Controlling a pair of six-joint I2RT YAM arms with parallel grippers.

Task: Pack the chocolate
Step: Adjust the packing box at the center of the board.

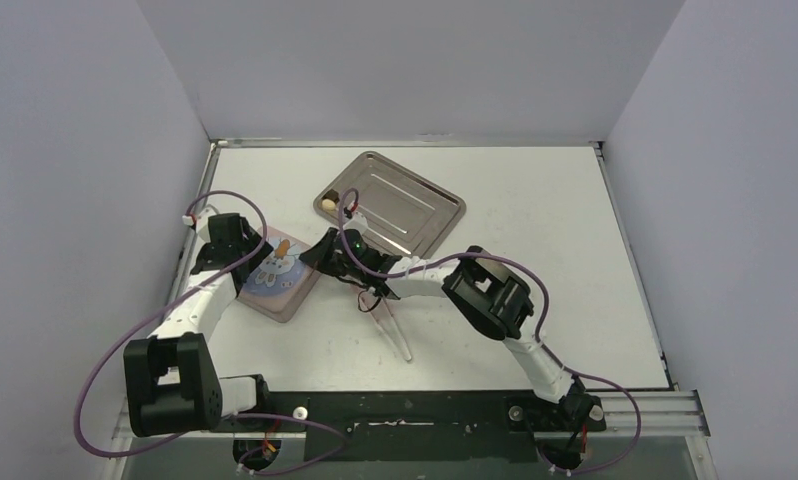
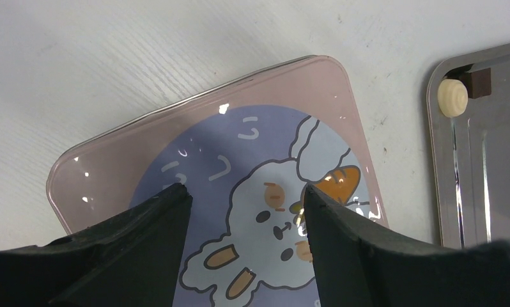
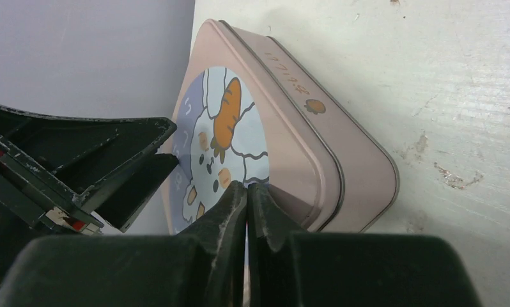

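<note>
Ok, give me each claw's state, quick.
Left claw: open, empty, over the pink rectangular rabbit-print metal tin.
Right claw: shut, holding nothing.

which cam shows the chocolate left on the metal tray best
Left wrist: the cream piece and dark brown piece sit close and sharp in the tray corner. Top external shows them as tiny blobs; right wrist shows neither.

Overhead camera looks down from behind; both wrist cameras closely share the tin (image 2: 208,134).

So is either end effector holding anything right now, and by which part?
Nothing is held. The left end effector hangs open over the pink tin; the right end effector is shut, empty.
</note>
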